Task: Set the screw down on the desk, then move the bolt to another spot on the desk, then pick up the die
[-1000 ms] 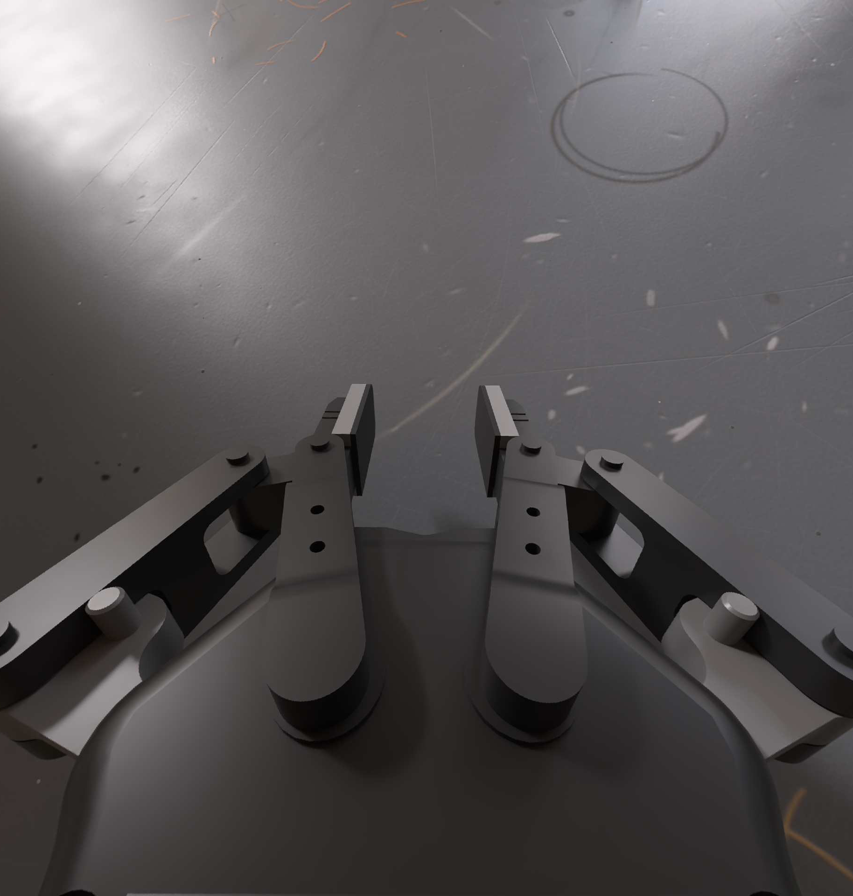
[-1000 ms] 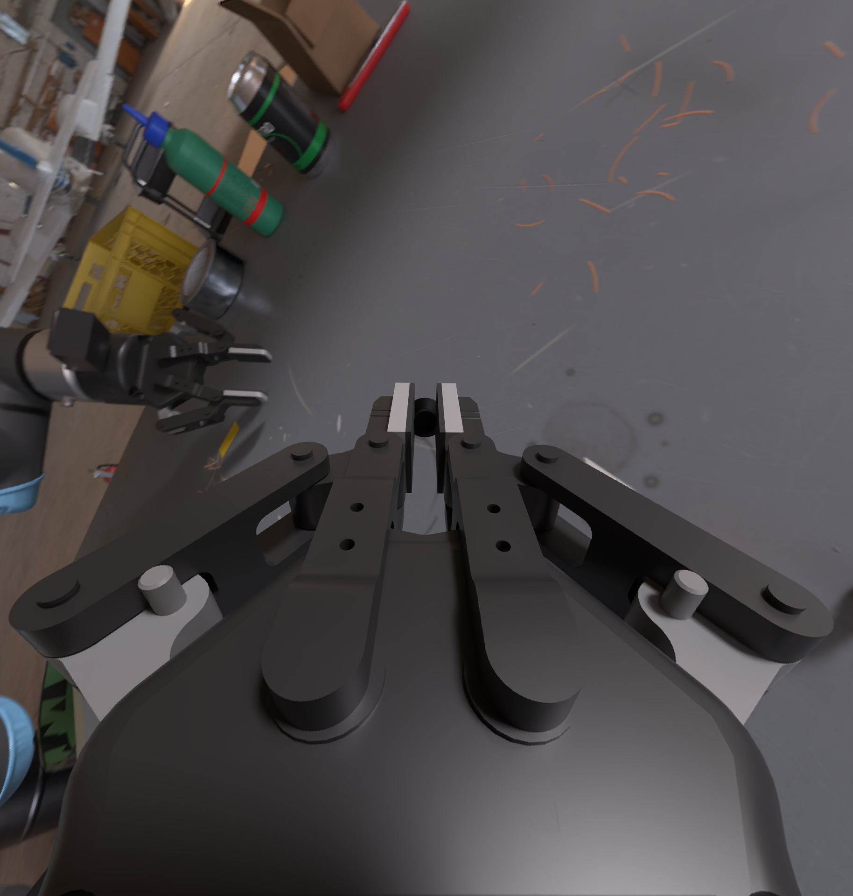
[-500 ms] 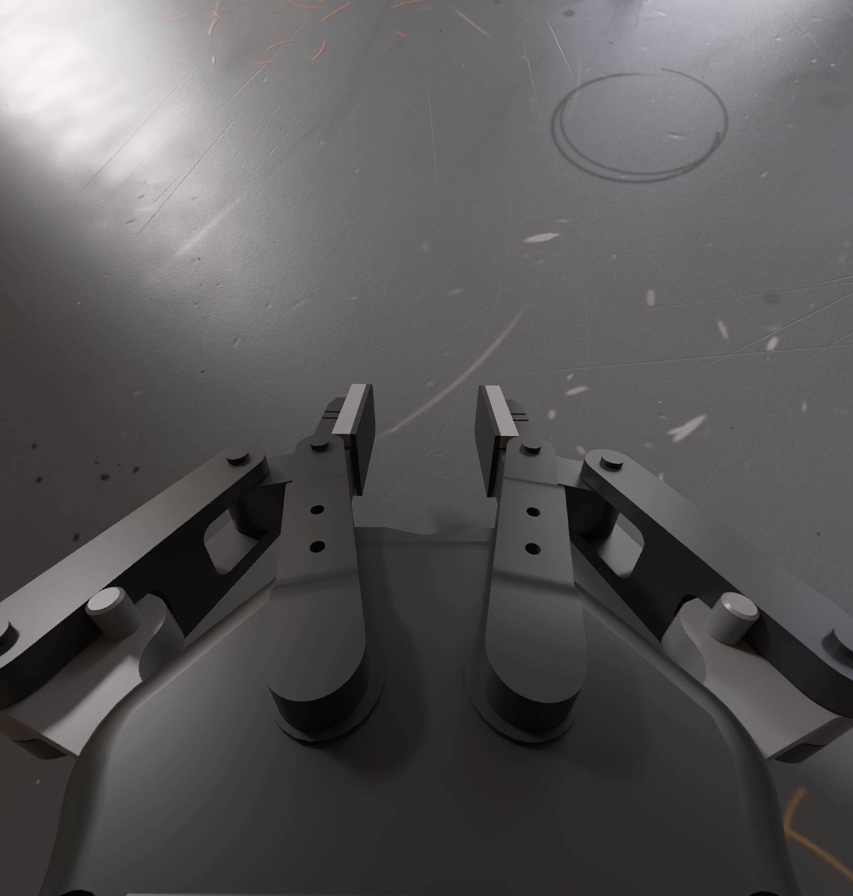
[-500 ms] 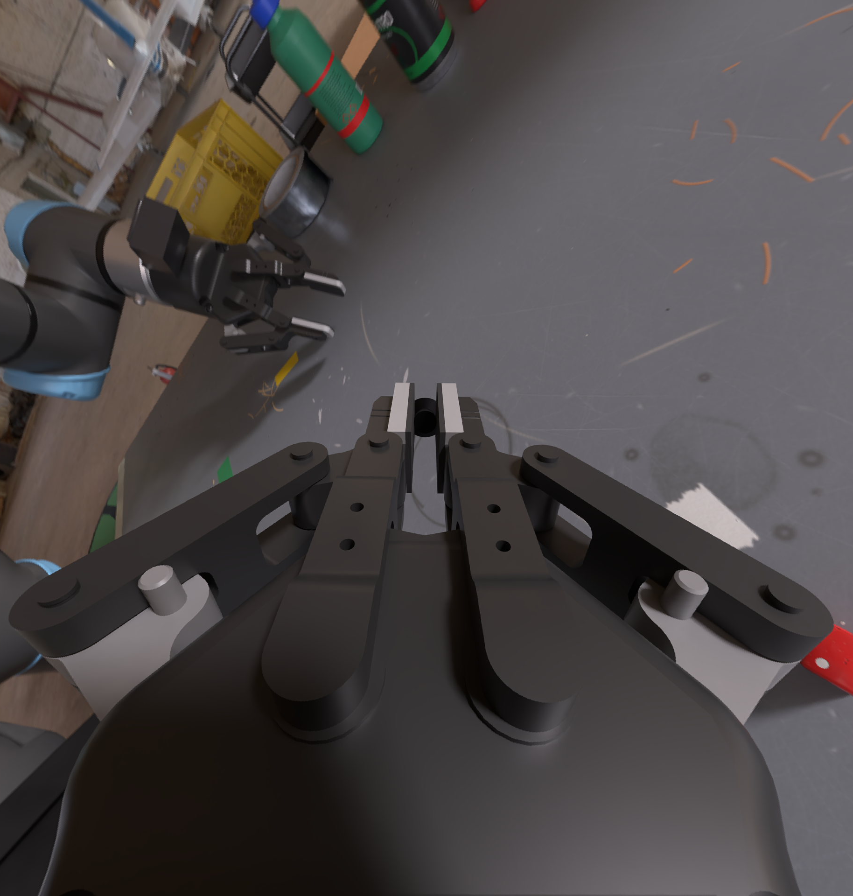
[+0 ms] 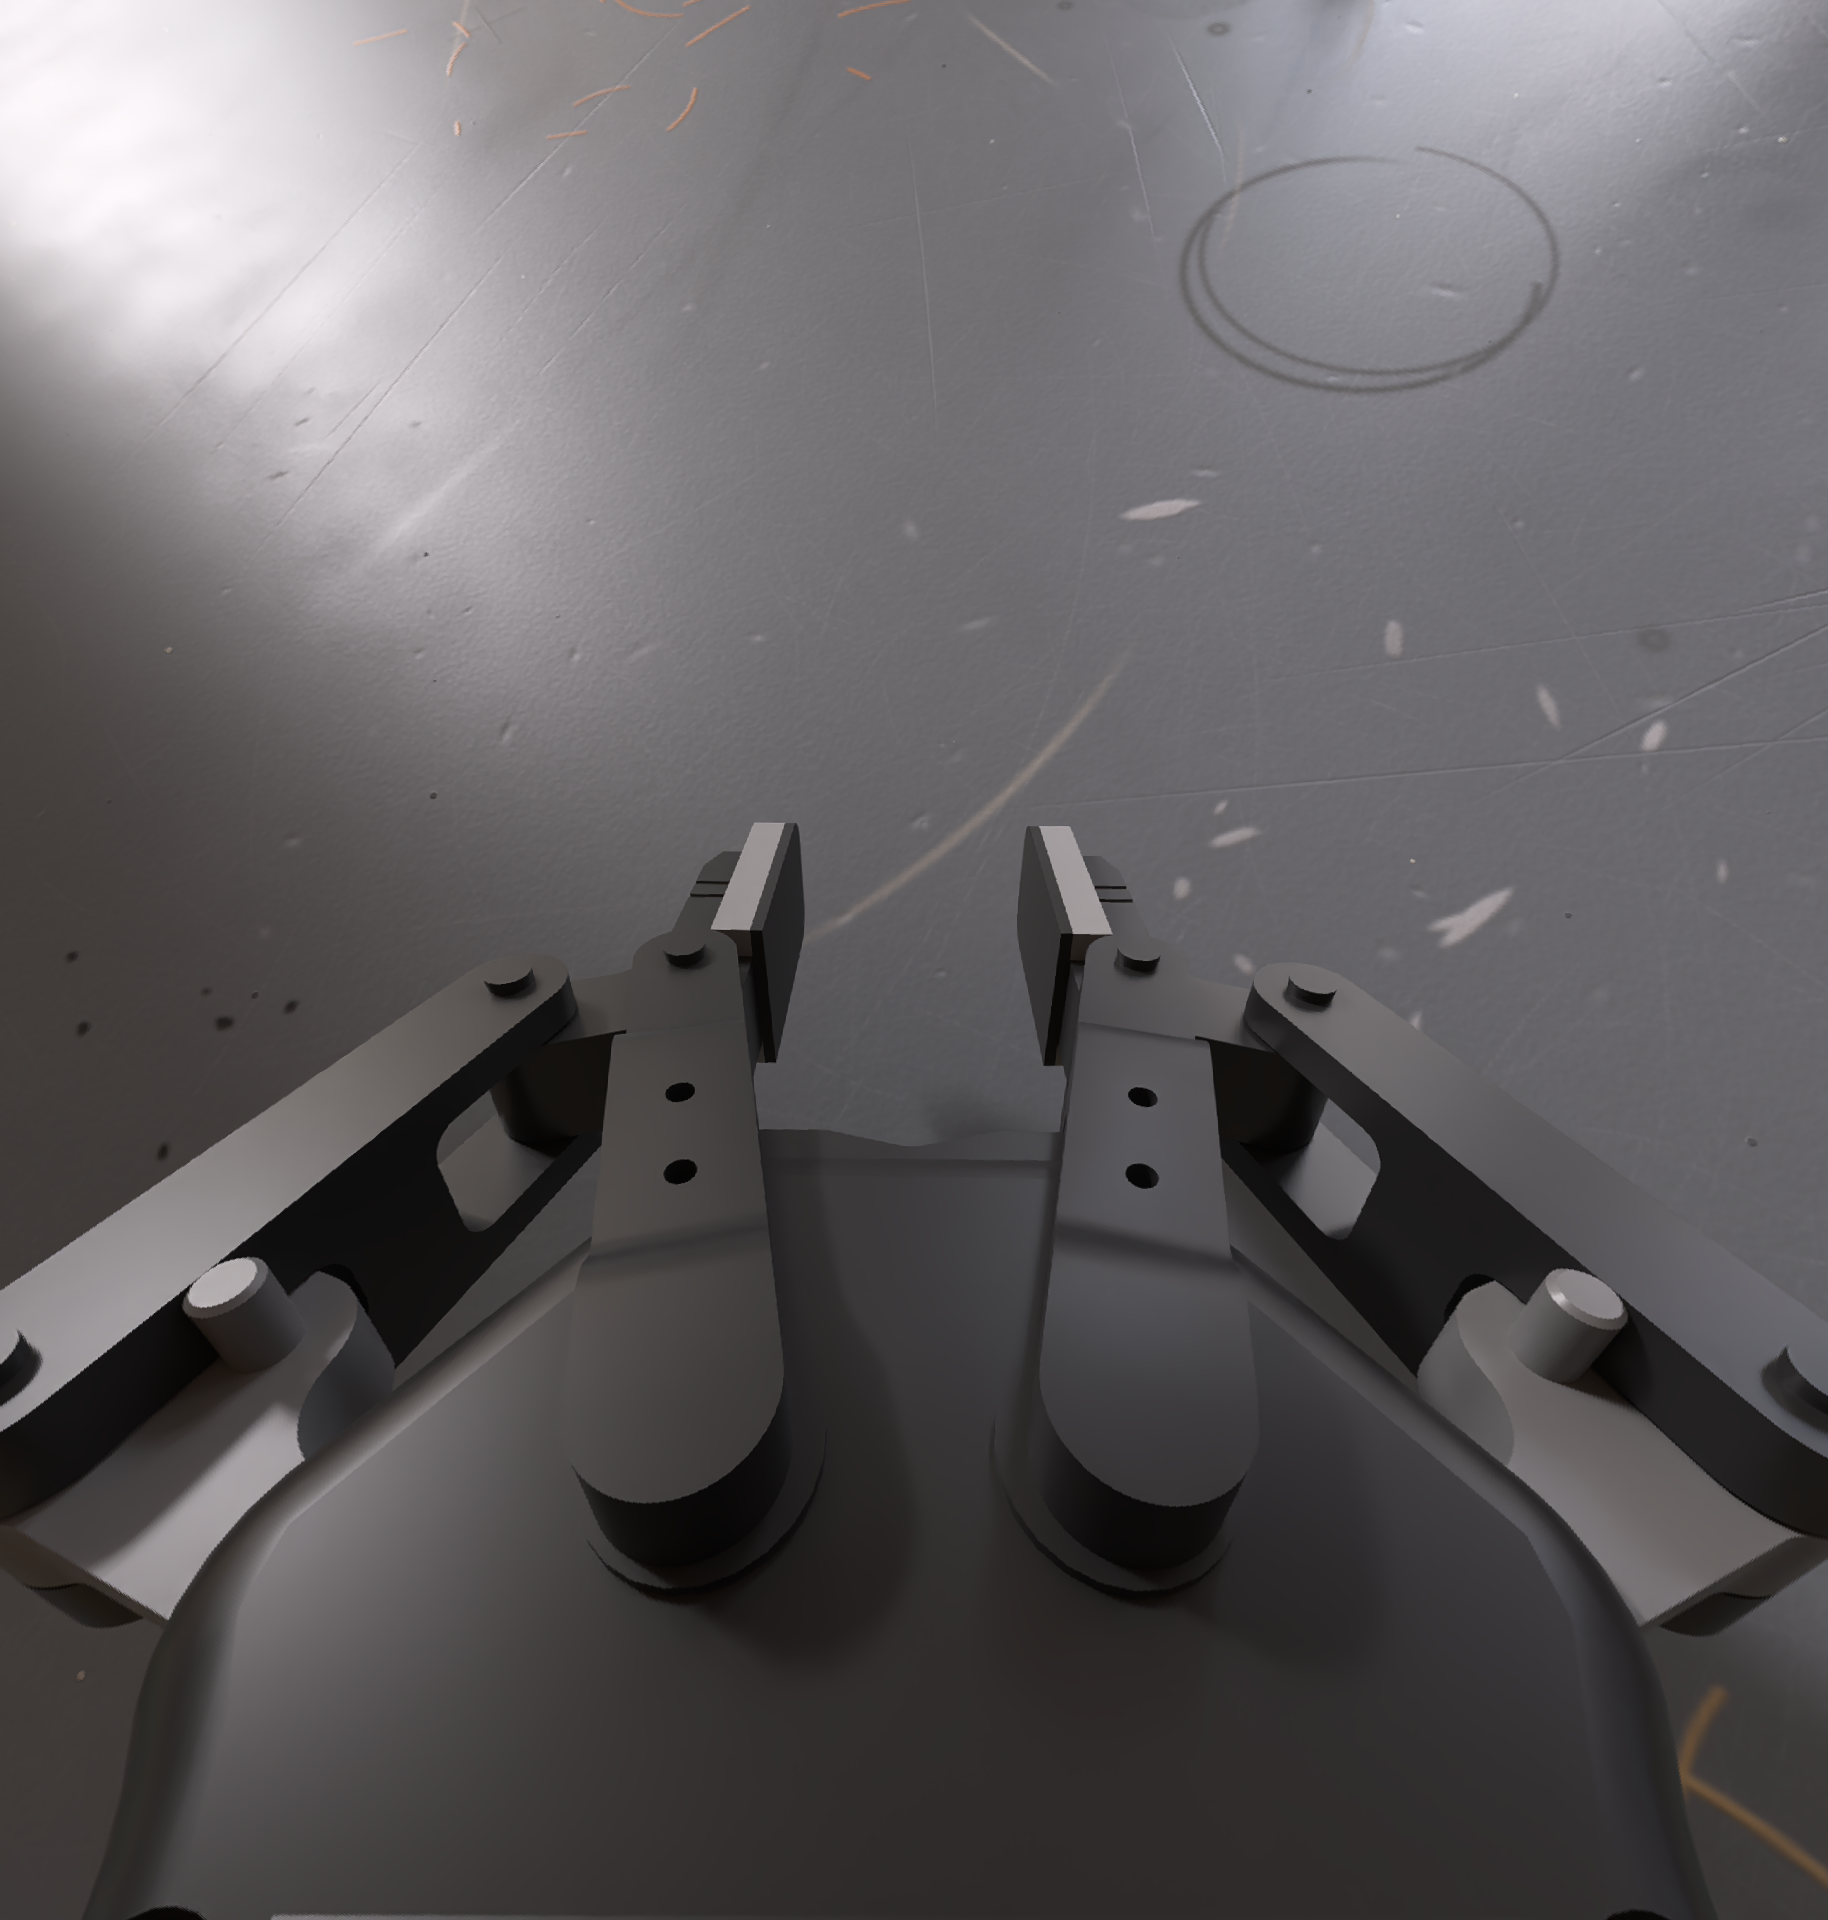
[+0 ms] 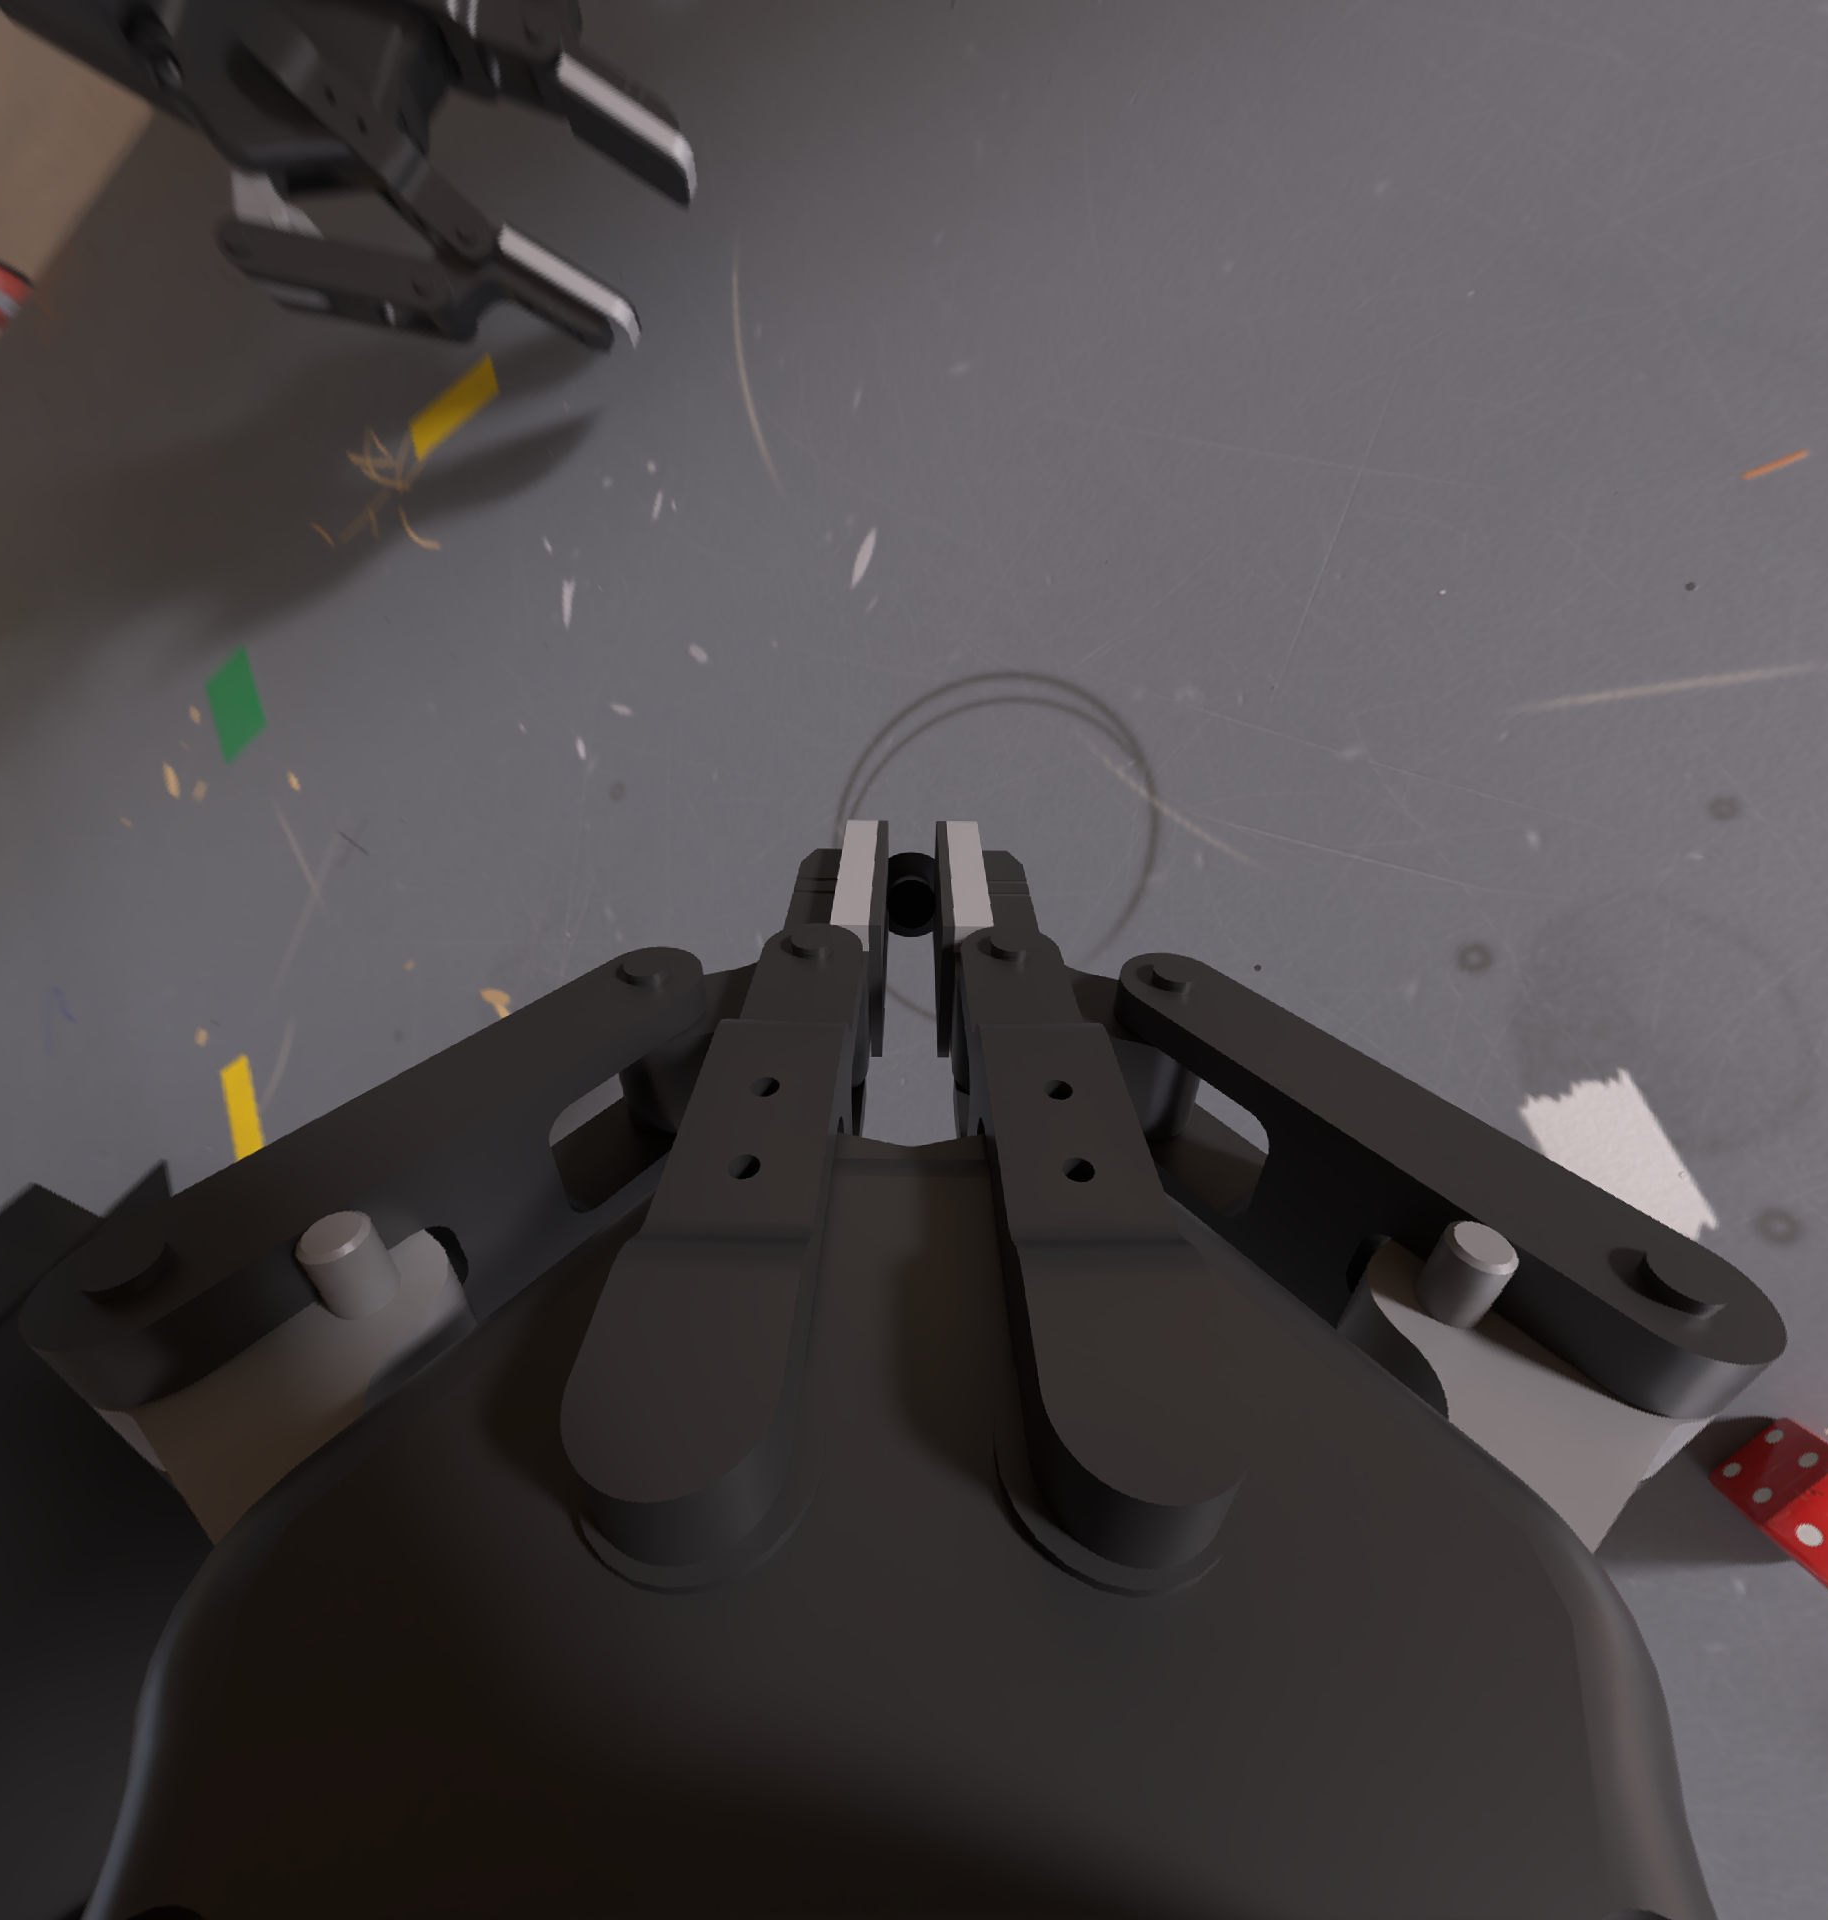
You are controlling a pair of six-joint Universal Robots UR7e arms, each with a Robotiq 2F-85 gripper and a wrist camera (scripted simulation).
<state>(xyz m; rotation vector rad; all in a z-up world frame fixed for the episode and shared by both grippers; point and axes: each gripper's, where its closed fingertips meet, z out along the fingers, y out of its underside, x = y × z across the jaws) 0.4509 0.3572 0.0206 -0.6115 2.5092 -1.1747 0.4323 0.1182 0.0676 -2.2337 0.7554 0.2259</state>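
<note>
Two grippers showed in our right wrist view. Our right gripper [image 6: 910, 873] sat at frame centre, fingers drawn in narrow around a small dark cylindrical piece [image 6: 908, 896] pinched between the pads; we took it for the screw or the bolt but couldn't tell which from this end-on angle. It hung over the grey desk [image 6: 1305, 416], above a faint ring mark [image 6: 993, 790] scuffed into the surface. Red die [image 6: 1798, 1512] lay on the desk at lower right of the frame, just beside our right linkage and partly cut by the frame edge, white pips up. White tape patch [image 6: 1616, 1153] sat at right above the die. Left gripper [image 6: 619, 218] was at upper left of that frame, blurred, fingers spread and empty. Yellow tape strip [image 6: 455, 407] and a green patch [image 6: 235, 702] lay at left below it. In the left wrist view our left gripper [image 5: 910, 914] stood wide, nothing between the pads, only scratched desk [image 5: 681, 468] and the ring mark [image 5: 1367, 272] at upper right.
</note>
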